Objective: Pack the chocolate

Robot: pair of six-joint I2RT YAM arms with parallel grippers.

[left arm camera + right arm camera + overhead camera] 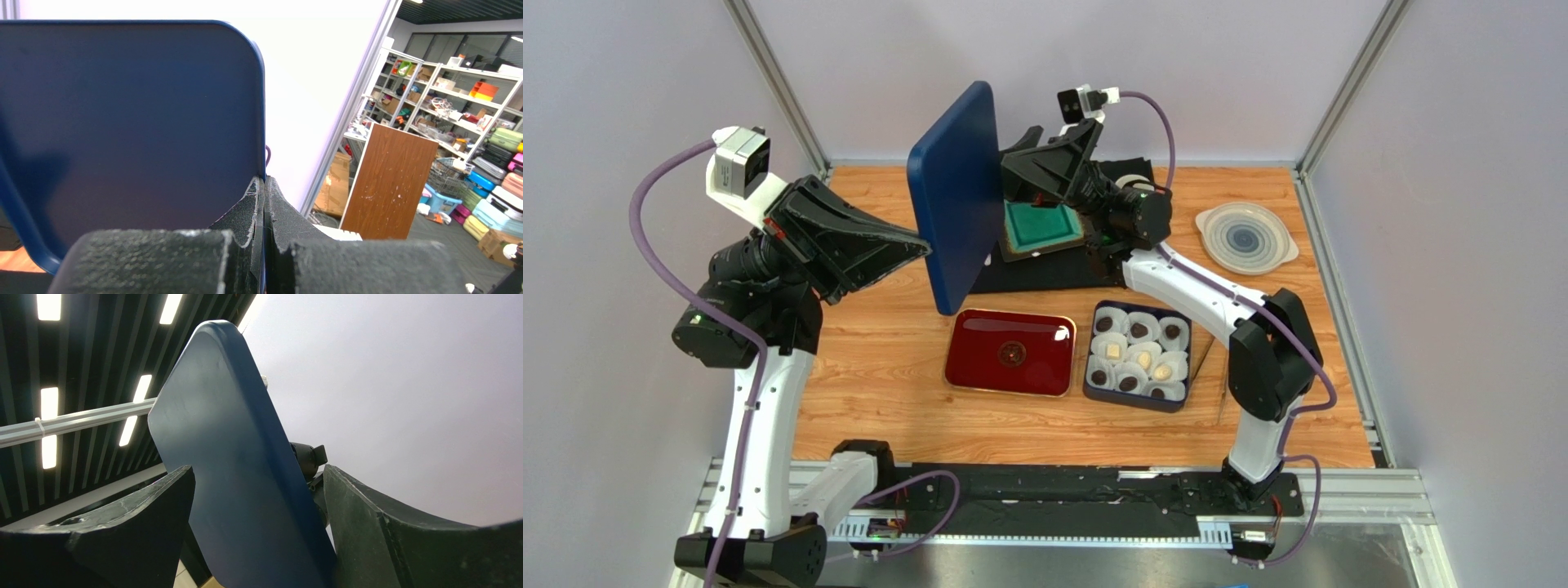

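Wooden bench (891,355), 5 o'clock: chocolate (1136,355) likely light, brittle, best nipped sidewise. Left pincer (265,184) pinching blue lid (955,196); right pincer (256,474) spread astride.

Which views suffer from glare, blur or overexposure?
Top external: even and sharp, soft sheen on the red tray. Left wrist: wall beside the blue lid blown white. Right wrist: ceiling lamps glare, lid backlit and dark.

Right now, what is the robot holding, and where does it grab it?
The left gripper pinches the blue lid by its edge. The right gripper sits open around it.
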